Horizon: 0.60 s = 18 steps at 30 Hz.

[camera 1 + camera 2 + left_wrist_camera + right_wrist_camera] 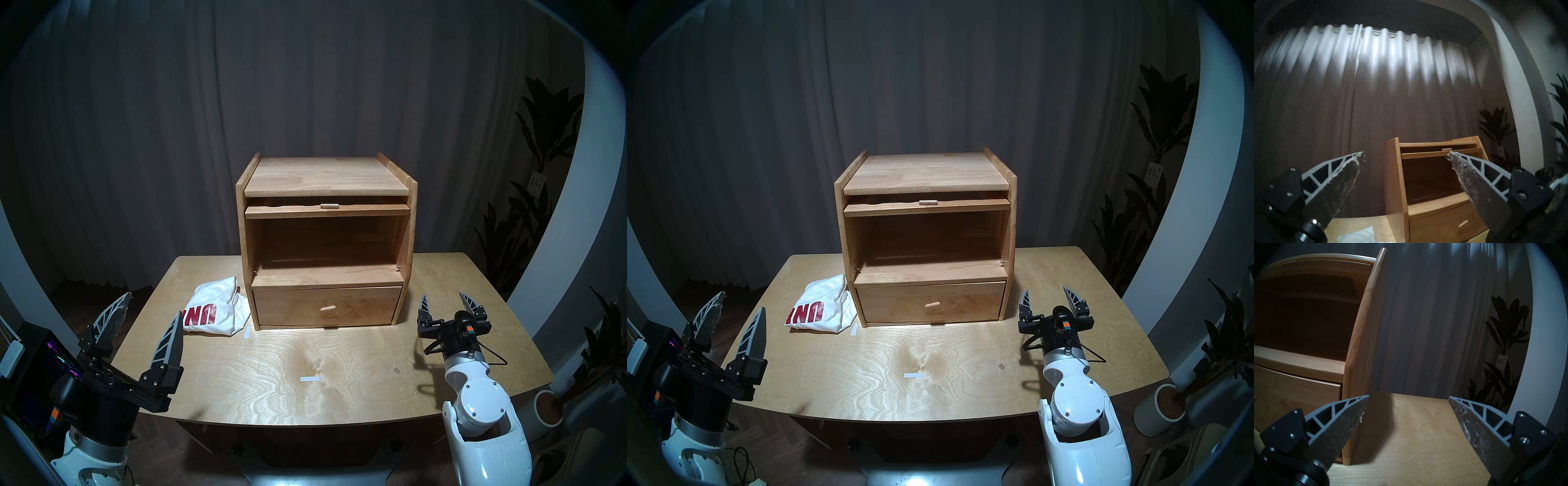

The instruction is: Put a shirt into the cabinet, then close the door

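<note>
With the door (pixel 327 211) slid up to clear the cabinet (pixel 325 237), the shirt (pixel 217 310) lay beside it on the tabletop (pixel 305 373), both grippers' fingers (pixel 168 336) spread wide, empty.

table (pixel 356 383) sitting lower centre | cabinet (pixel 325 237) standing mid-frame | shirt (pixel 217 310) lying crumpled left of it | tape strips (pixel 309 378) lying in front

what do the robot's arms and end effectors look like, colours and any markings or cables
Both arms have glossy white shells with silver joint rings. Each ends in a black end effector, the left end effector and right end effector, carrying two pointed fingers with grey lattice ribbing outside and dark, worn, speckled pads inside. A small orange and teal marker sits near each wrist, and thin black cables loop beside the right wrist.
</note>
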Each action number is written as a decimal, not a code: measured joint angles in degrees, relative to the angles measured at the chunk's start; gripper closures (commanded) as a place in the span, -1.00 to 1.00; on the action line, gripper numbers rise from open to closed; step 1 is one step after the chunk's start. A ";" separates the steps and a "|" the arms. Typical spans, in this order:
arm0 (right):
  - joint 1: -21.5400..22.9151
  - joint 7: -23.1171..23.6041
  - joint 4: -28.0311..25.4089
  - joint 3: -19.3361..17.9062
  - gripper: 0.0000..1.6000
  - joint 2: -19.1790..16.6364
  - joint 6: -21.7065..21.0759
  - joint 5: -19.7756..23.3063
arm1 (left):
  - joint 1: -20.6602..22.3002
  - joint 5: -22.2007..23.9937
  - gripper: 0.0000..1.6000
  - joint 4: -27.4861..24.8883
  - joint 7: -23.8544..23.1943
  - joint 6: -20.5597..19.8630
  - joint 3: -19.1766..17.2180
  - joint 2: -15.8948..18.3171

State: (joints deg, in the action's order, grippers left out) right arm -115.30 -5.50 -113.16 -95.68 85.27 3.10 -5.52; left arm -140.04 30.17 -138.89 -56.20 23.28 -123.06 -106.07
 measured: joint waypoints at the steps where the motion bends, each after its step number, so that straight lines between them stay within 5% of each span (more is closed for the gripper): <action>1: 0.01 0.00 0.03 0.00 -1.00 0.00 0.00 0.00 | 0.38 -0.71 -1.00 0.00 -0.52 0.68 -0.39 0.42; 18: 0.21 -0.08 0.48 0.01 -1.00 0.00 0.01 0.03 | 11.29 -22.68 -1.00 7.82 -8.05 18.20 -6.11 11.23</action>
State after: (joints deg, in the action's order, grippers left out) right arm -115.10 -5.58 -112.69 -95.66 85.26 3.11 -5.48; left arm -128.75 7.49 -131.06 -64.25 41.48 -129.17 -94.84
